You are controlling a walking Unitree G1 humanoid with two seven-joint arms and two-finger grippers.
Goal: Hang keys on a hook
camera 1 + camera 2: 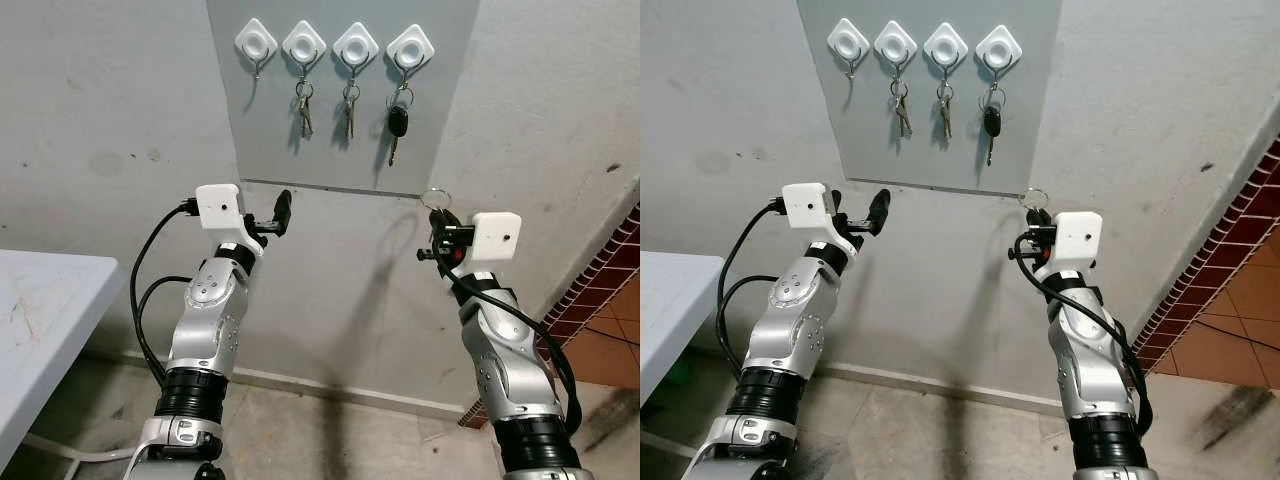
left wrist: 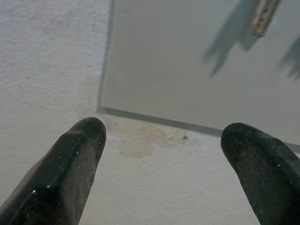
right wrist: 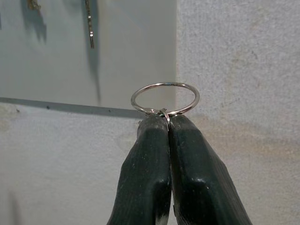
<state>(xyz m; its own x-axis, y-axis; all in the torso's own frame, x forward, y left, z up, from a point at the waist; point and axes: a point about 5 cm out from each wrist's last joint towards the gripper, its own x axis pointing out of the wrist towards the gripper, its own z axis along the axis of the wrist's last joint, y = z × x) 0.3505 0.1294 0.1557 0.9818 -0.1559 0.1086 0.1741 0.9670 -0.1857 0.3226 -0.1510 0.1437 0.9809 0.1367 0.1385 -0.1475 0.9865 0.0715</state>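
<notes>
grey wall panel (image 1: 340,110) carries four white diamond-shaped hooks (image 1: 256,42); three hold keys (image 1: 304,108), the leftmost is bare. right gripper (image 3: 166,122) pinches one silver key ring (image 3: 165,98) below the panel's lower right corner, left gripper (image 2: 161,140) spread wide, holding nothing.

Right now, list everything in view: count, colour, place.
White diamond-shaped wall hooks: four, in a row on the panel; the leftmost is bare.
Grey rectangular wall panel: one, on the wall.
Silver key bunches: two, on the second and third hooks.
Black-headed car key: one, on the fourth hook.
Silver metal key ring: one, pinched in the right hand.
White table: one, at the left.
Left hand: black fingers open, below the panel.
Right hand: black fingers shut on the ring.
</notes>
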